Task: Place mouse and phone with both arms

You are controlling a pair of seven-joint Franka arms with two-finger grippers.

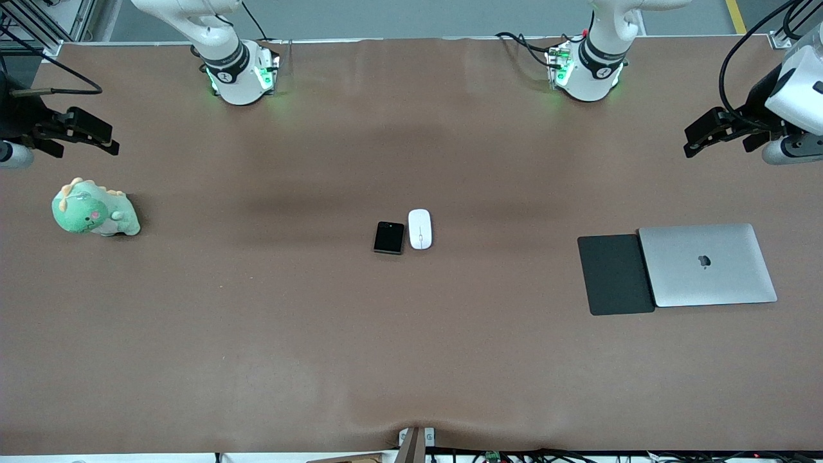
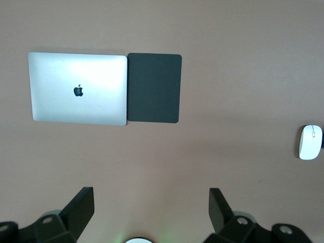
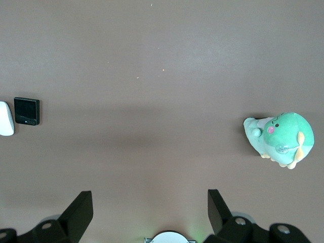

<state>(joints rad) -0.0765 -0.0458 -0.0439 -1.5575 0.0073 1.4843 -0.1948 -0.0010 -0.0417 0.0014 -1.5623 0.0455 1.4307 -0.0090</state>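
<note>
The white mouse (image 1: 420, 229) and the black phone (image 1: 389, 238) lie side by side at the middle of the table, the mouse toward the left arm's end. My left gripper (image 1: 693, 140) hangs open and empty over the table's left-arm end; its wrist view (image 2: 152, 205) shows the mouse (image 2: 309, 142) far off. My right gripper (image 1: 109, 138) hangs open and empty over the table's right-arm end; its wrist view (image 3: 150, 205) shows the phone (image 3: 26, 111) and an edge of the mouse (image 3: 5, 118). Both grippers are far from both objects.
A closed silver laptop (image 1: 707, 265) and a matte black pad (image 1: 615, 274) lie together toward the left arm's end; both show in the left wrist view, laptop (image 2: 78, 88) and pad (image 2: 153, 88). A green dinosaur plush (image 1: 93, 211) sits toward the right arm's end (image 3: 278, 137).
</note>
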